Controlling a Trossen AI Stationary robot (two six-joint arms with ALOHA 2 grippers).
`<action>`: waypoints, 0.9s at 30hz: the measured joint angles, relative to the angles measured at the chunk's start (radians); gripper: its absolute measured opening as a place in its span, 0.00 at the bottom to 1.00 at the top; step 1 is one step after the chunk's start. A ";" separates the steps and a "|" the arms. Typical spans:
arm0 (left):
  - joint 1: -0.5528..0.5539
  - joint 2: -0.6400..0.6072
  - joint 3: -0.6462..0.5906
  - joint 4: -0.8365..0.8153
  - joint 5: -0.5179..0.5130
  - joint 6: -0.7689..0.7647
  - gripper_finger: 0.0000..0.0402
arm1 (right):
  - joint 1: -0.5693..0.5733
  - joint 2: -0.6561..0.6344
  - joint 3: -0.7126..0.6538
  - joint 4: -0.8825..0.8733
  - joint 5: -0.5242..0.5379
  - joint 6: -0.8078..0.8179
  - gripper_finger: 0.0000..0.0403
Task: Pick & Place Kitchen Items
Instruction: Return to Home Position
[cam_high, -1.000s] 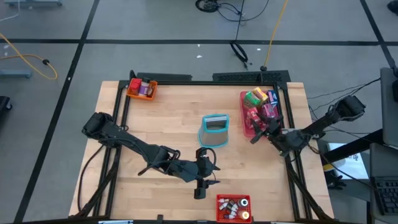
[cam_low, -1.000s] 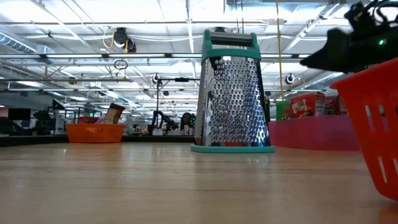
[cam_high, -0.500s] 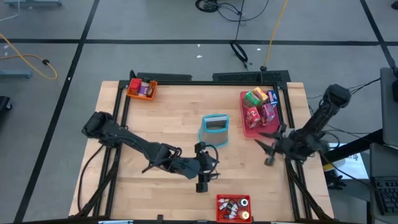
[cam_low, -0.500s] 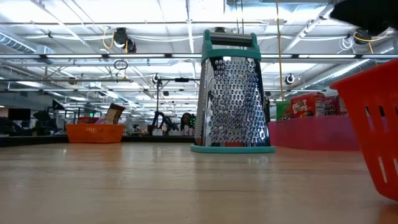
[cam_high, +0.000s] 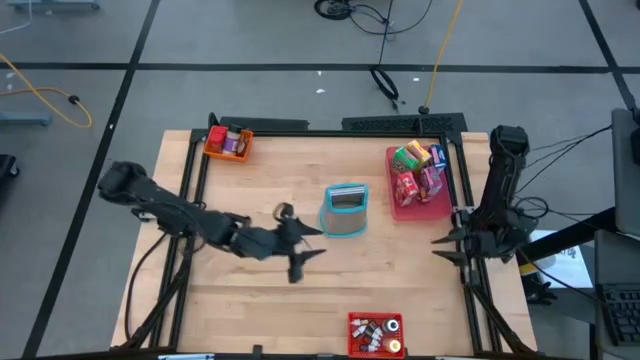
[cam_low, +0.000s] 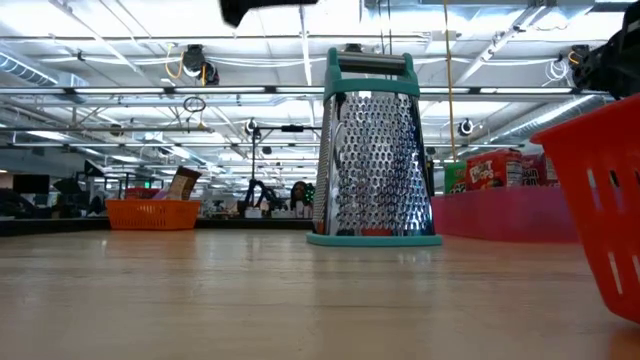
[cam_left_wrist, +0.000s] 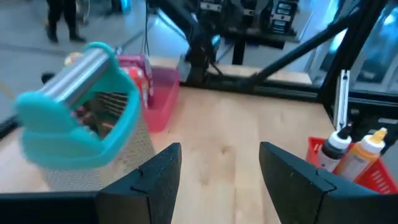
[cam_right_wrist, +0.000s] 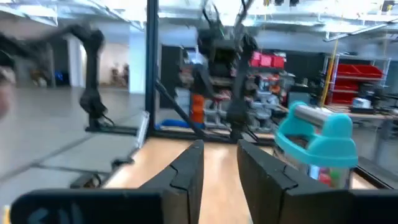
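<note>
- Your left gripper (cam_high: 297, 243) is hovering over the middle of the table (cam_high: 250, 300), just left of the grater (cam_high: 345, 210) and a little nearer. Its fingers (cam_left_wrist: 155, 177) are standing apart with nothing between them.
- Your right gripper (cam_high: 447, 247) is hanging at the table's right edge, near side of the pink bin (cam_high: 410, 210). Its fingers (cam_right_wrist: 186, 171) are showing a narrow gap and are carrying nothing.
- With both tools empty and no loose item lying on the bare wood, you are probably in the homing step, not a pick.
- The next move is calling for the left arm to fold back toward its base and the right arm to reach out over the table by the pink bin. Watch that the left wrist is clearing the grater's handle as it goes.
- The boxes (cam_high: 415, 170) are sitting in the pink bin at the far right. The bottles (cam_high: 372, 335) are lying in the red bin (cam_high: 352, 322) at the near edge. Small goods (cam_high: 232, 140) are filling the orange bin (cam_high: 213, 148) at the far left.
- Counting: two grippers, one grater, three bins. The boxes are looking like four or five. The left wrist view is showing two bottles, but the full number is too small to tell.
</note>
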 joint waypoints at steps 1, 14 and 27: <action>0.004 -0.031 -0.067 0.072 0.007 0.024 0.54 | -0.010 -0.012 -0.014 0.001 -0.023 0.000 0.21; 0.110 -0.198 -0.550 0.565 0.063 0.024 0.54 | -0.293 -0.096 -0.044 -0.130 -0.379 0.097 0.09; 0.282 -0.294 -0.651 0.599 0.274 0.050 0.54 | -0.797 -0.110 -0.030 -0.511 -0.691 0.444 0.01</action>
